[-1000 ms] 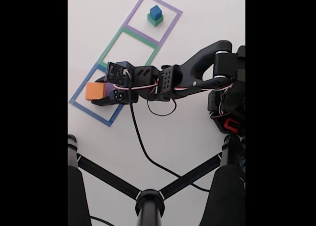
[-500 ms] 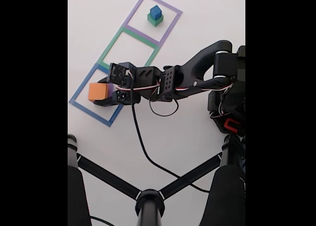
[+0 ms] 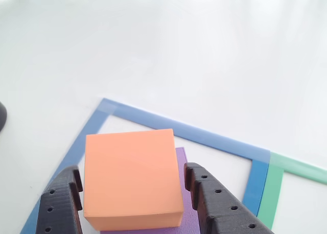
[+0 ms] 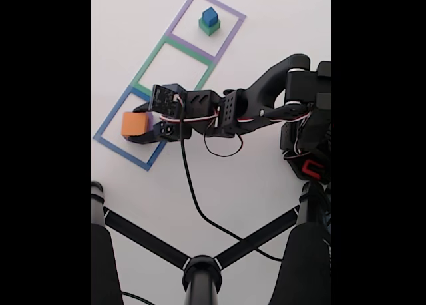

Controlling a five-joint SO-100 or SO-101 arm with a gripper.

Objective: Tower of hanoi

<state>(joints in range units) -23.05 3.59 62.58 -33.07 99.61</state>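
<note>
Two black fingers (image 3: pixel 204 203) stand spread just beside the orange block (image 3: pixel 130 178), which rests on the purple block (image 3: pixel 180 157).

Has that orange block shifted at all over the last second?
Yes. In the fixed view the orange block has slid slightly rightward, away from the blue taped square's left edge, with the gripper around it.

Close gripper-level view and distant top-down view, both on orange block (image 3: pixel 132 178).
</note>
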